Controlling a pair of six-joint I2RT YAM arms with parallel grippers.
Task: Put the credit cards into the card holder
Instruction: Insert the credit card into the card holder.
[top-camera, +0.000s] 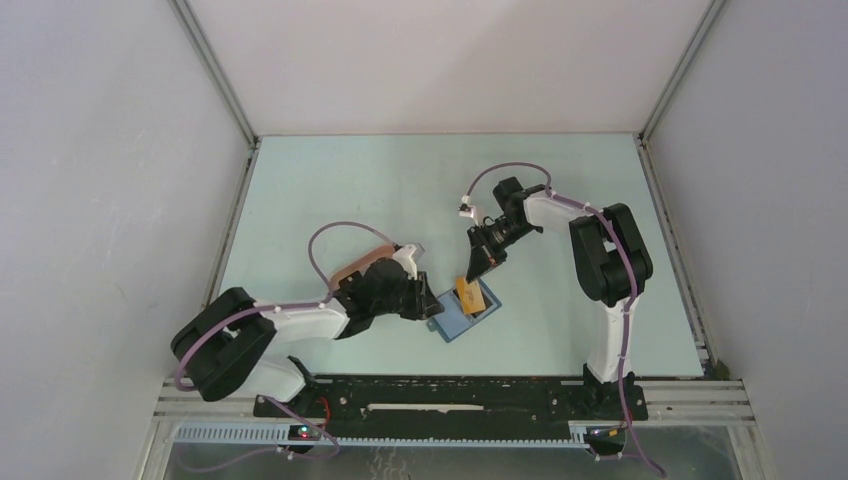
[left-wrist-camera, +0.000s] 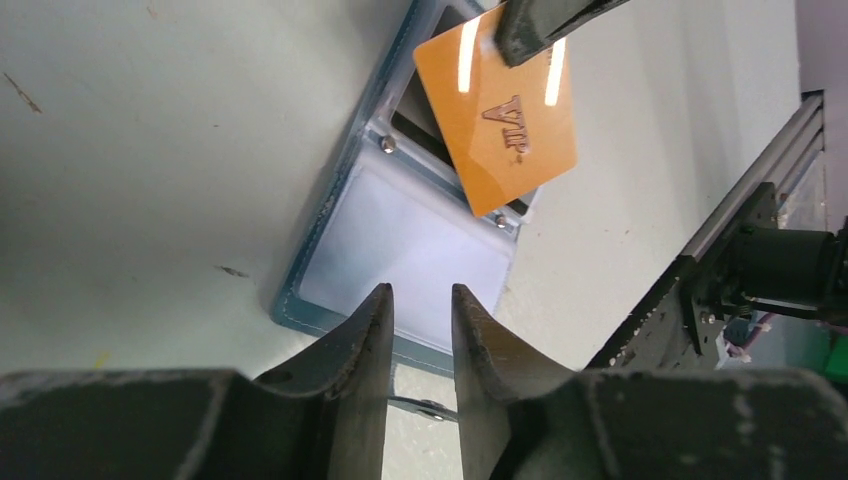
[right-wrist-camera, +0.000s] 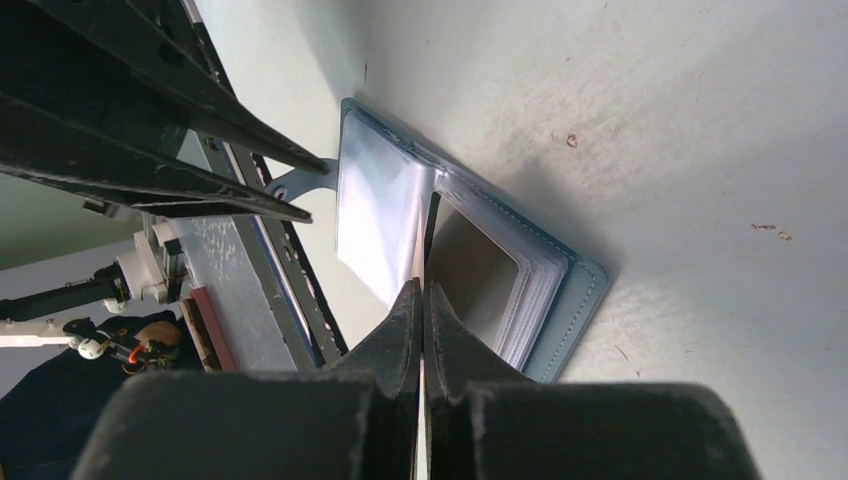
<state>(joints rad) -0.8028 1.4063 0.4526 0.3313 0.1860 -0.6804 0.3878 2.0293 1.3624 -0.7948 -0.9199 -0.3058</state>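
Right fingers (top-camera: 468, 270) pinch an orange credit card (left-wrist-camera: 500, 120) tilted over the open blue card holder (left-wrist-camera: 400, 240) on the desk (left-wrist-camera: 150, 150); left fingers (top-camera: 428, 297), slightly spread, sit at its tabbed edge.

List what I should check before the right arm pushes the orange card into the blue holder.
1. Right gripper shut on the orange card: ok.
2. Card holder lying open on the table: ok.
3. Card's lower corner already inside a pocket: cannot tell from these views.
4. Card square to the holder: not ok, it looks skewed in the left wrist view.
5. Left gripper steadying the holder: not ok, its jaws stand apart at the near edge and grip nothing.
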